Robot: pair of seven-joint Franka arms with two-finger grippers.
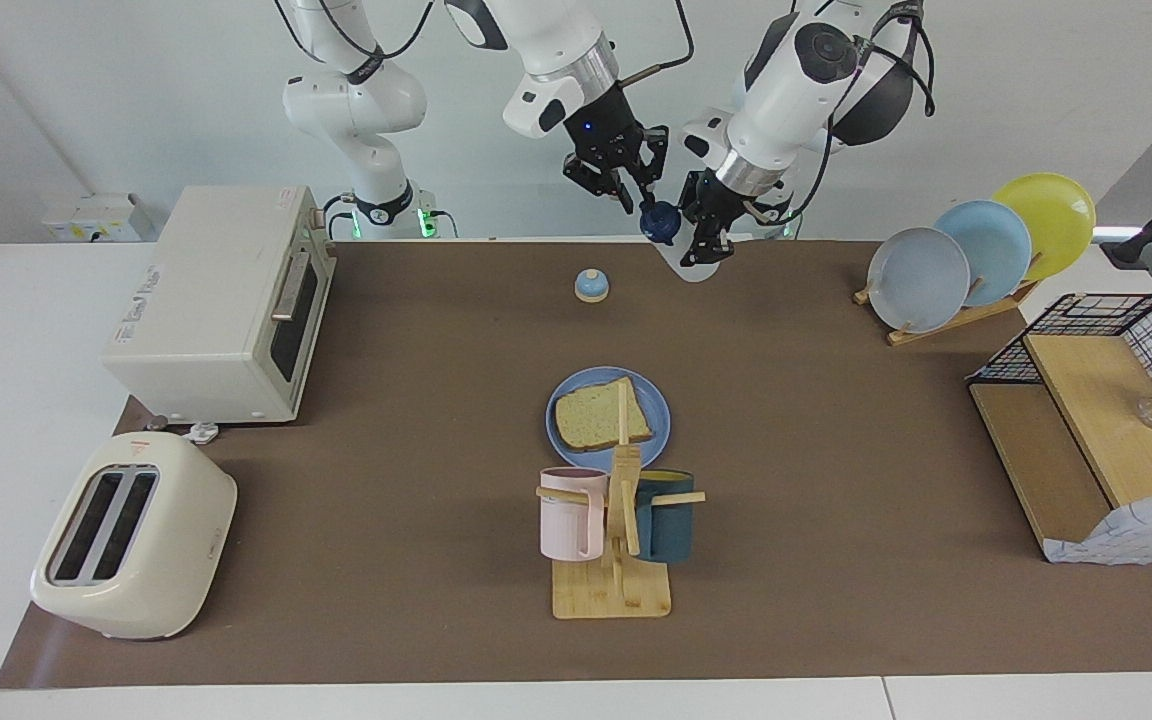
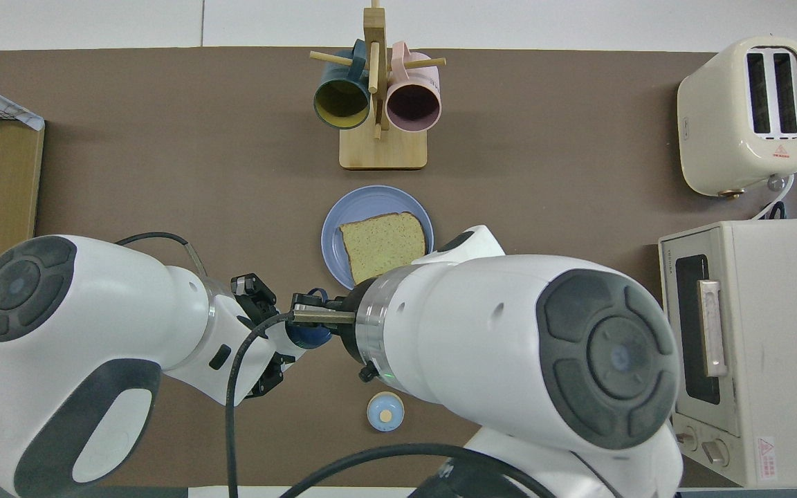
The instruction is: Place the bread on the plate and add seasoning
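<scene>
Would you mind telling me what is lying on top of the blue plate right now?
The bread lies flat on the blue plate. In the overhead view the right arm covers the plate's edge nearest the robots.

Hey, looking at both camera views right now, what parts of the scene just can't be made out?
- Seasoning bottle: overhead view shows only its dark cap and part of its white body; the left gripper covers the rest.
- Right gripper: whether it touches the cap is unclear in the facing view.
- Bread and plate: partly hidden, by the mug tree in the facing view, by the right arm overhead.
- Bell: details too small.
</scene>
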